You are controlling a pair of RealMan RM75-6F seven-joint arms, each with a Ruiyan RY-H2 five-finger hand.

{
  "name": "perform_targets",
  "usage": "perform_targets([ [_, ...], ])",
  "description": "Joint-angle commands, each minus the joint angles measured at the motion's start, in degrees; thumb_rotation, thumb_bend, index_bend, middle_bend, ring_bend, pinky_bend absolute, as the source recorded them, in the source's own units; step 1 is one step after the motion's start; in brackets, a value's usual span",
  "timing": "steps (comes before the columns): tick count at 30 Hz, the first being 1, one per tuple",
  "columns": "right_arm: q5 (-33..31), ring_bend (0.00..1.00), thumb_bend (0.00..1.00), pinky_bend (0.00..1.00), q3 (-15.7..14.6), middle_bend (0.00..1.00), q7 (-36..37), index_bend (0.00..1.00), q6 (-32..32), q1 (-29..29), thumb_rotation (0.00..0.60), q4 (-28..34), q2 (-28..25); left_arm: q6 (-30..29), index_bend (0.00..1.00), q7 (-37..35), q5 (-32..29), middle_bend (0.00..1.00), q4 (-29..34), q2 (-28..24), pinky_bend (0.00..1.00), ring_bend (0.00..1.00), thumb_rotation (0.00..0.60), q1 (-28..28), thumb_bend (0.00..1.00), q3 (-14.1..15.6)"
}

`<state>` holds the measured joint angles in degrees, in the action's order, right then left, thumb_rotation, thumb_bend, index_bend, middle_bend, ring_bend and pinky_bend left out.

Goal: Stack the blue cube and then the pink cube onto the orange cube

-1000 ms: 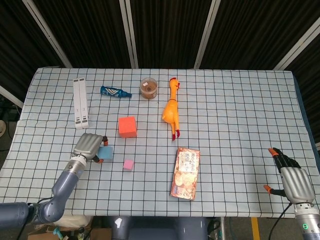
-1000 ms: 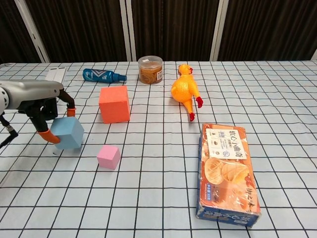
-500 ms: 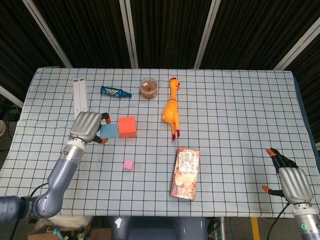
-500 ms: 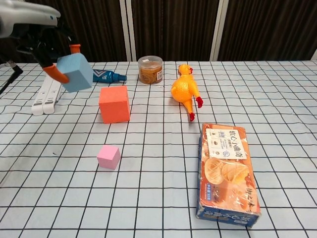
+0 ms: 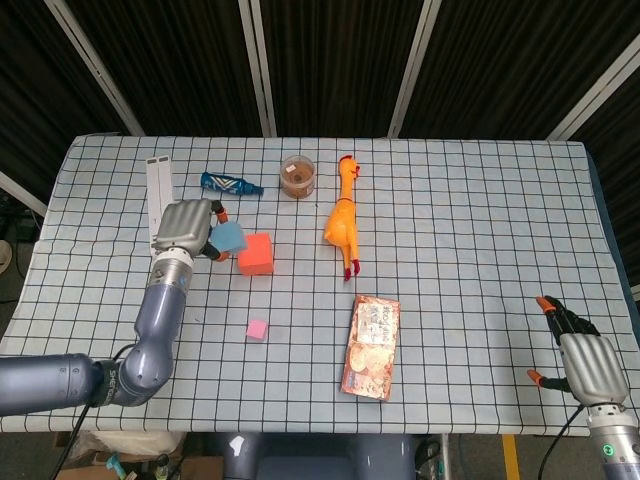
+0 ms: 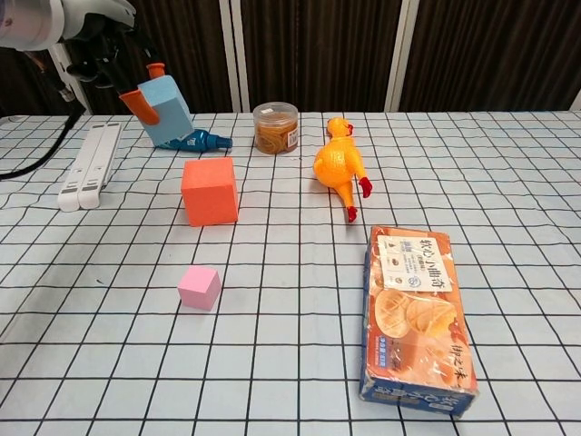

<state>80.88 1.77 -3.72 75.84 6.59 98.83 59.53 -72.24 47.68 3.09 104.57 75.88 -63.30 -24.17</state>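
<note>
Where a second ago the blue cube [image 6: 167,111] sat low by the counter [image 5: 470,210] in the left hand [image 5: 185,226], it now hangs lifted well clear of the cloth, up and to the left of the orange cube [image 6: 210,190]. The fingers [image 6: 139,102] are clamped on it, one orange tip showing against its near-left face, and the cube is tilted. From the head view it overlaps the orange cube's upper-left corner (though that view flattens height, so it is likely above and a little short of it, not touching).

That puts the first stacking step about halfway: pickup and lift done, placement not. By my reading, the next move needs a short carry to the right to centre it over the orange top, with the tilt levelled before release, or it may slide off.

The pink cube [image 6: 199,287] waits on the counter nearer the robot, apart from both. Well off to the other side, the right hand [image 5: 589,362] holds nothing, fingers spread. A rubber chicken [image 5: 342,220] and a snack box [image 5: 371,346] lie clear of the path.
</note>
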Motion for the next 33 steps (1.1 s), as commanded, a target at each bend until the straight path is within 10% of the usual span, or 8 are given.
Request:
perform_targets([
  [1,0.0,0.18,0.13,0.24,0.0,0.09,-0.1,0.05,-0.2,0.1,0.6,-0.1,0.1,-2.5,0.54,1.1,-2.7,0.95,-3.2,3.3,0.88,0.77,0.6,-2.2,0.44,-1.2],
  [33,-1.3,0.19,0.13,0.24,0.2,0.09,-1.0,0.05,0.2,-0.3,0.6,1.5,-1.0,7.8,0.51,15.0,-8.9,0.93,-8.6,3.4,0.84,0.74,0.6,-9.0,0.48,4.0],
])
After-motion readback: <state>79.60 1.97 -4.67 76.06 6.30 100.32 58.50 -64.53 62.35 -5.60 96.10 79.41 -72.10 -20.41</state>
